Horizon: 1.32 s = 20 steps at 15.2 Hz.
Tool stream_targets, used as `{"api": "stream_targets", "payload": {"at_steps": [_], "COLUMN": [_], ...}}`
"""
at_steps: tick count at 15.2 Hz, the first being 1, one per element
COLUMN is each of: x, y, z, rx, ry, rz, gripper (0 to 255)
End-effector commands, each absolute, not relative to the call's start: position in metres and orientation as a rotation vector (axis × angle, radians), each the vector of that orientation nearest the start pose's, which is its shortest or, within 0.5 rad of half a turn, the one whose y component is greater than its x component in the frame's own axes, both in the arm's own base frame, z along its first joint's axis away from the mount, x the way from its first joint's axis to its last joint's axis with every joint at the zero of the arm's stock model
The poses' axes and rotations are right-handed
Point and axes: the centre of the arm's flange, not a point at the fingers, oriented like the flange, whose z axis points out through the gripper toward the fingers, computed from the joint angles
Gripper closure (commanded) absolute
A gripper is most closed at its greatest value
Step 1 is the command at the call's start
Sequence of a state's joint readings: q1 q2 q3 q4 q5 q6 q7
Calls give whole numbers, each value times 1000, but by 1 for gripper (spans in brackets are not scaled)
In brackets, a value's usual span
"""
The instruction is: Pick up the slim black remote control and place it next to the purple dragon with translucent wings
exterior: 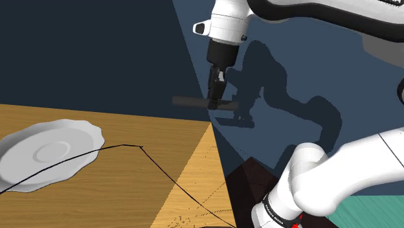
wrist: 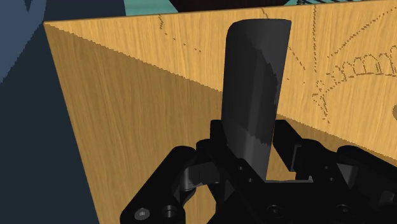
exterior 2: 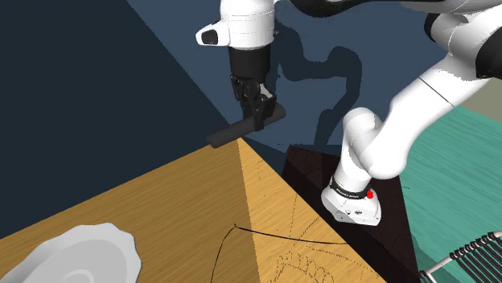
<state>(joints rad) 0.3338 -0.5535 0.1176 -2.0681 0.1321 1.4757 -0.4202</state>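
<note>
My black gripper [exterior: 217,97] is shut on a slim dark remote control [exterior: 194,102], which it holds level in the air above the far corner of the wooden table [exterior: 129,194]. In the second exterior view the remote [exterior 2: 229,134] sticks out sideways from the gripper [exterior 2: 261,112], just over the table's corner [exterior 2: 241,149]. From the wrist, the remote [wrist: 254,83] runs away from the gripper [wrist: 251,137], with both fingers clasping it near its middle and the tabletop [wrist: 140,95] below. Thin dark curved lines [exterior: 139,148] and dotted outlines [exterior 2: 306,265] lie on the tabletop.
A white scalloped plate [exterior: 48,152] rests on the table at the shoulder view's left, also visible at the second exterior view's lower left as the plate [exterior 2: 76,257]. The dark stand [exterior 2: 310,165] adjoins the table's edge. Dark blue walls [exterior: 97,52] rise behind the table, and a teal floor [exterior 2: 450,177] lies beside the stand.
</note>
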Motion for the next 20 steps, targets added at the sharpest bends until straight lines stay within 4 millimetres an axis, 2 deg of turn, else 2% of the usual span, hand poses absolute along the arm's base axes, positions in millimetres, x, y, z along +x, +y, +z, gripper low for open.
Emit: {"api": "stream_targets", "payload": {"at_steps": [1,20], "x": [319,319], "y": [185,185], "z": [649,749], "rx": [-2790,-2790], "ry": [-1284,-1284], "rz": [66,66], "gripper": [255,255]}}
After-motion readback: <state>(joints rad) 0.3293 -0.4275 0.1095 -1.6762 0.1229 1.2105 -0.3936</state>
